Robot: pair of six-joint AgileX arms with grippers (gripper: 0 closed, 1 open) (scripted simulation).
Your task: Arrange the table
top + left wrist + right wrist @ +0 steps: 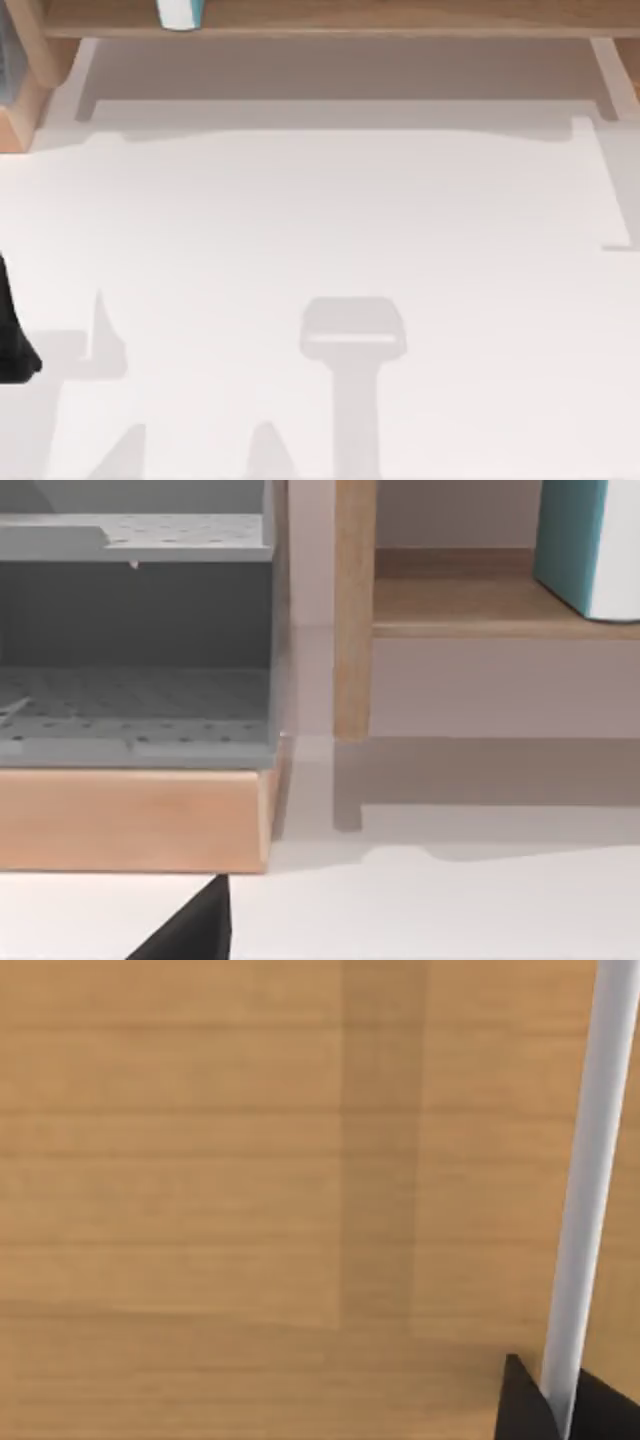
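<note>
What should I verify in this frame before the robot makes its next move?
1. Right gripper holds the thin white piece: ok, a black finger sits on each side of it.
2. What the white piece is: cannot tell.
3. Right gripper's clearance from the wooden surface: probably not ok, the wood looms close ahead.
4. Room on the table: ok, a broad bare white area.
5. Left arm out of the way: ok, at the table's left edge.
6. Teal and white box on the shelf: ok, standing.

Wooden shelf frame [330, 18]; teal-white container [180, 12]; grey perforated rack [135, 640]
</note>
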